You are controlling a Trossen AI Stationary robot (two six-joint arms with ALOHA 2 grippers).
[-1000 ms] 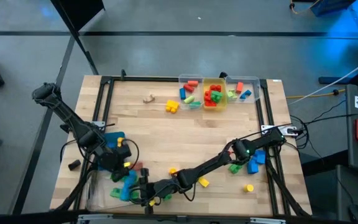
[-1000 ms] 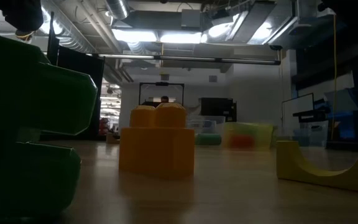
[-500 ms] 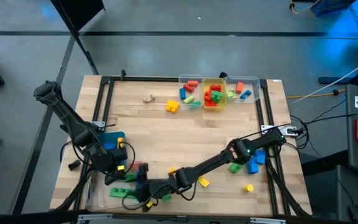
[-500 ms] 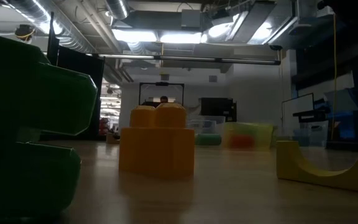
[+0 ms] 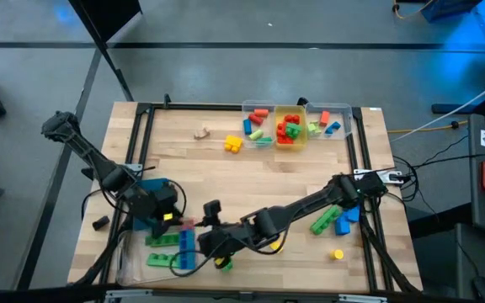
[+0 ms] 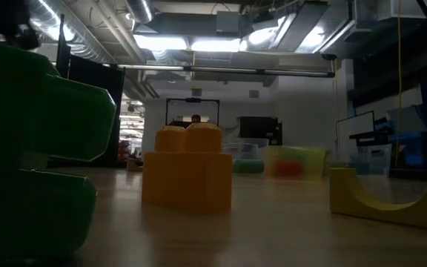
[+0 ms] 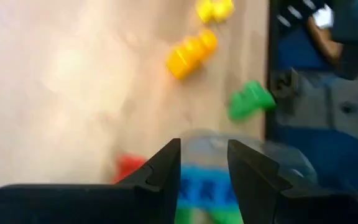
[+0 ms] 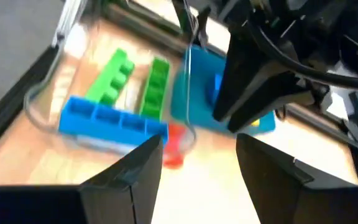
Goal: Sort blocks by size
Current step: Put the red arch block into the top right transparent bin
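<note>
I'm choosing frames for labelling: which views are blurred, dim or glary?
High view: sharp and evenly lit, blue glare at its top right corner. Low view: dim, ceiling lights blown out, the near green block a dark blur. Both wrist views: smeared, the long blue block soft-edged.

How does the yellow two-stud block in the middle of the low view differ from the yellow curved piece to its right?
Shape: the two-stud block is a solid, boxy body with two round studs on top; the curved piece is an arch with its hollow facing up.
Height: the two-stud block stands taller; the curved piece sits low.
Shade: the two-stud block is orange-yellow, the curved piece paler.
Both rest on the wooden table.
</note>
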